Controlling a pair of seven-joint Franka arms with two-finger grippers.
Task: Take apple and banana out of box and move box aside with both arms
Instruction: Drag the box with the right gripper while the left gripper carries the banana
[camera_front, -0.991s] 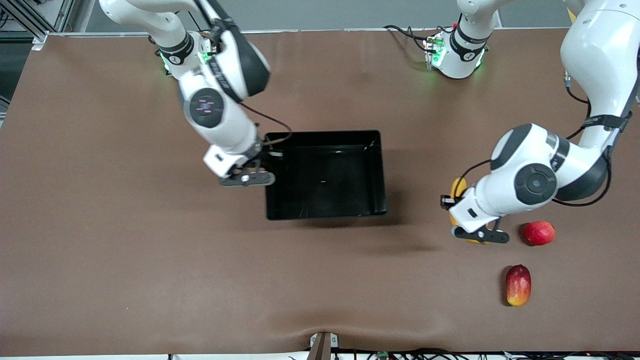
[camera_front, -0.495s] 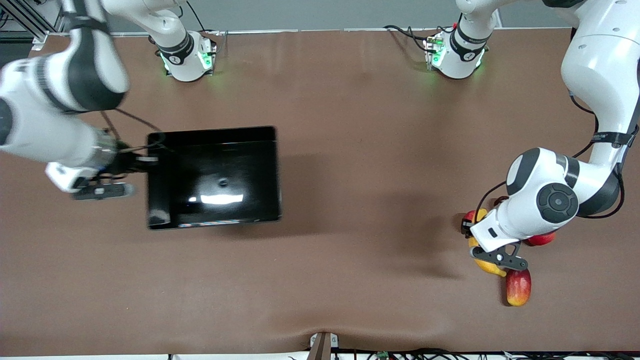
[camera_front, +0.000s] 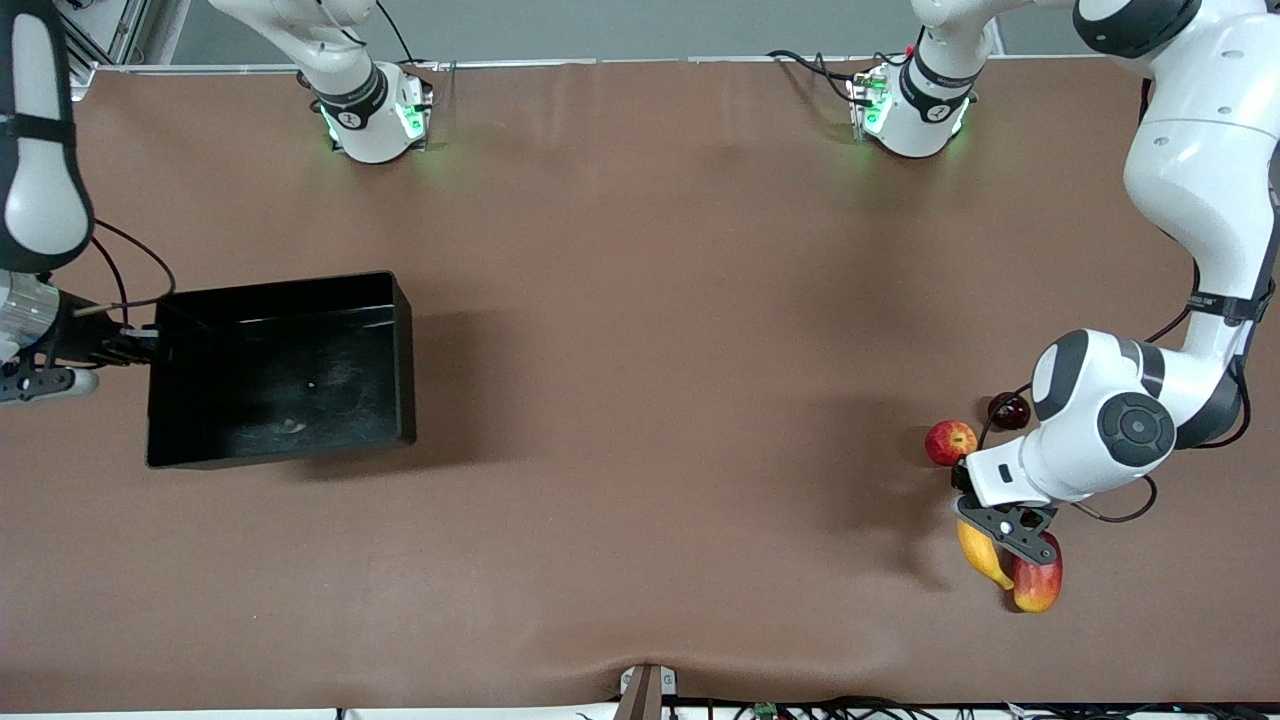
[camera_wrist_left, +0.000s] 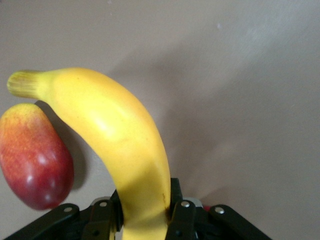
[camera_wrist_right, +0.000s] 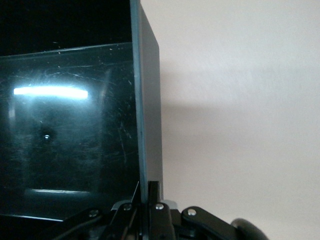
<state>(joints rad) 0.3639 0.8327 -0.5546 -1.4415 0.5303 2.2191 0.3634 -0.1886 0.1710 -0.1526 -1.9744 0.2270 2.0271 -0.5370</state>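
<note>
My left gripper (camera_front: 1003, 532) is shut on the yellow banana (camera_front: 981, 560) and holds it just beside the red-and-yellow mango (camera_front: 1040, 586) at the left arm's end of the table. In the left wrist view the banana (camera_wrist_left: 115, 135) runs out from between the fingers of the left gripper (camera_wrist_left: 145, 212). The small red apple (camera_front: 950, 442) lies on the table by that arm. My right gripper (camera_front: 138, 346) is shut on an end wall of the black box (camera_front: 290, 292), at the right arm's end of the table. The right wrist view shows the right gripper (camera_wrist_right: 146, 202) pinching this wall (camera_wrist_right: 149, 110).
A dark plum (camera_front: 1008, 408) lies beside the apple, partly under the left arm. The mango also shows in the left wrist view (camera_wrist_left: 35, 155). The box casts a wide shadow on the brown table (camera_front: 650, 300). The arm bases stand along the table's edge farthest from the front camera.
My right gripper has carried the box from the table's middle to the right arm's end. My left gripper has moved the banana toward the front camera, next to the mango.
</note>
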